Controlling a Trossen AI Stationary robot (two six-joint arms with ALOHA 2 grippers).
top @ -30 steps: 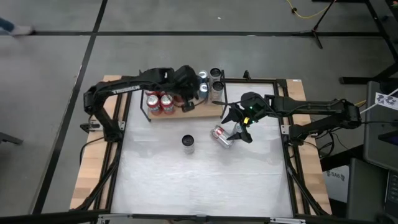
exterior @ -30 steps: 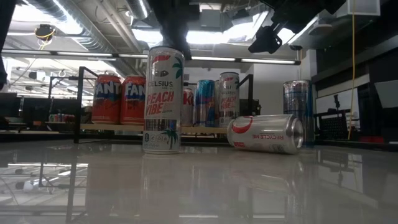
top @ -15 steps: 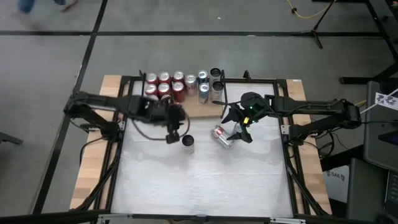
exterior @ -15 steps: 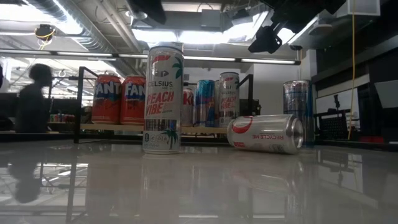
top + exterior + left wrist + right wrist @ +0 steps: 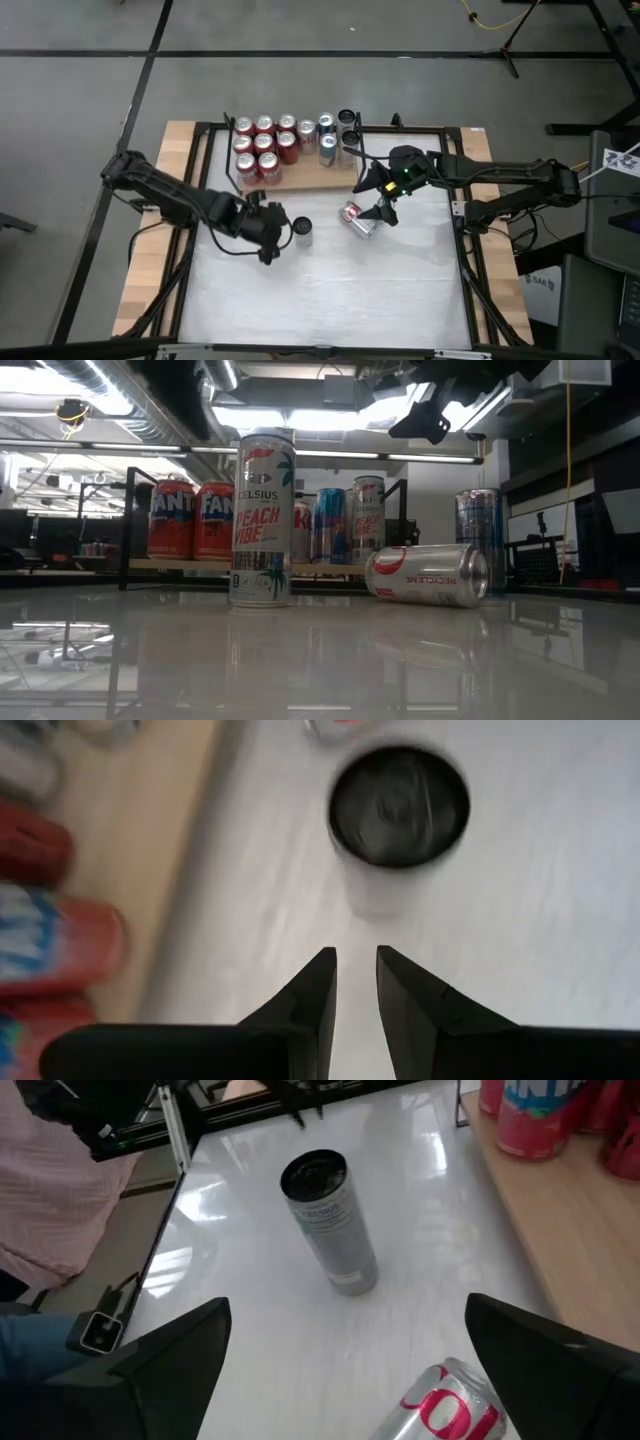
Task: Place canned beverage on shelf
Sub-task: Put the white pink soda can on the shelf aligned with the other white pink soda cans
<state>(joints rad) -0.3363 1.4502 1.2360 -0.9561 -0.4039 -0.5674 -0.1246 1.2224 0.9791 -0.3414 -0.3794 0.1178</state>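
Overhead, the left gripper, jaws nearly closed and empty, sits beside the upright can; the right gripper spreads wide over the tipped can. Low down, the upright can reads "CELSIUS PEACH VIBE"; Fanta cans stand on the shelf.

Both arms matte black, tubular links. Left gripper: two dark wedge-shaped fingers. Right gripper: small green light on wrist.

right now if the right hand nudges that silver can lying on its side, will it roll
Probably. The silver can with red lettering lies on its side on the glossy white tabletop, so a sideways nudge would likely roll it. Its smooth metal wall also looks slippery for the right hand.
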